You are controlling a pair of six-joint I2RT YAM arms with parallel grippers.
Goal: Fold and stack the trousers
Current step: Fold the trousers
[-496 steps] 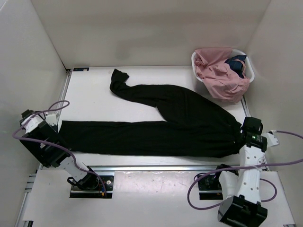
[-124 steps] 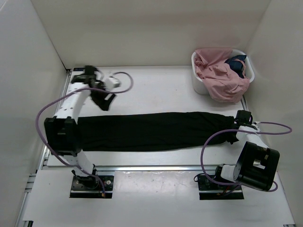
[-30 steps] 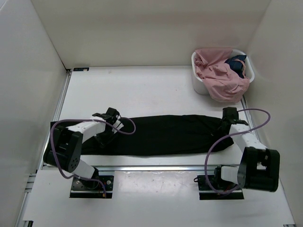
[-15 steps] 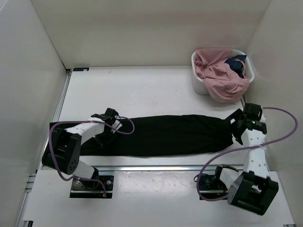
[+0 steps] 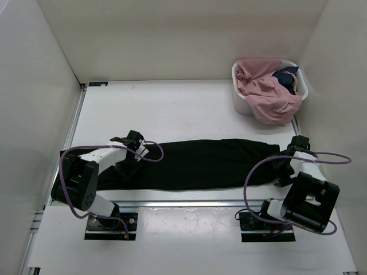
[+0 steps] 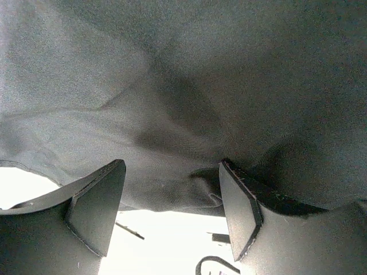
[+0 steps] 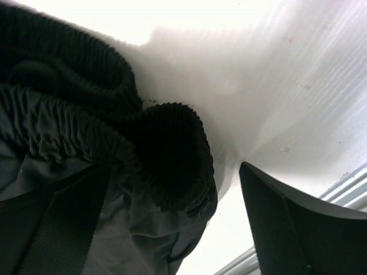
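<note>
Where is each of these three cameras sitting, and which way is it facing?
Top external: above and behind the arm bases, looking down on the table, black trousers and basket; left arm and right arm show.
Left wrist: on the left arm, close on trouser fabric; the left end effector, open, frames the view.
Right wrist: on the right arm, facing the trousers' ribbed band; the right end effector, open, shows.
Shared: all three see the trousers.

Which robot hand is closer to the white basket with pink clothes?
Right. The right gripper is at the waistband end of the black soft trousers, just below the white plastic basket in the top view; the left gripper is at the far leg end.
</note>
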